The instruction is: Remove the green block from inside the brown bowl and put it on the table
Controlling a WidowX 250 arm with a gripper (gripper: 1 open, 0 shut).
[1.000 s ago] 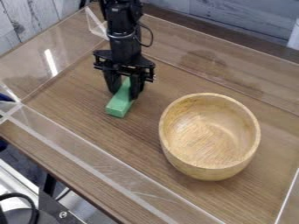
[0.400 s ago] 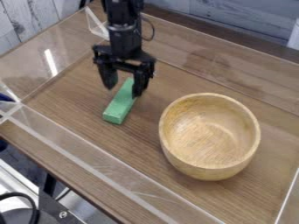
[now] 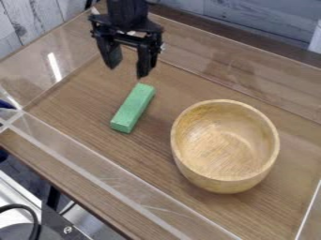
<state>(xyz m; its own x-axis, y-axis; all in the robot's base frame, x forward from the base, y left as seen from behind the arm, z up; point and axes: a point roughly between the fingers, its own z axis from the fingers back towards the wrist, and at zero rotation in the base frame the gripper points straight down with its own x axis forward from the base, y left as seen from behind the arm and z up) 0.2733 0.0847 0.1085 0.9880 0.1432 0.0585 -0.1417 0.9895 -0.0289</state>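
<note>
The green block [image 3: 131,107] lies flat on the table [image 3: 88,141], to the left of the brown bowl [image 3: 226,145], with a gap between the two. The bowl stands upright and holds nothing that I can see. My gripper [image 3: 126,60] hangs above the block's far end, pointing down. Its black fingers [image 3: 145,62] are spread apart with nothing between them, and they are clear of the block.
Clear acrylic walls [image 3: 150,202] run along the table's edges, close to the bowl at the front right. A pale plank surface [image 3: 32,23] shows beyond the back left wall.
The gripper was shut on the block resting on the table, then opened and rose straight up. The block stayed lying where it was set down.
</note>
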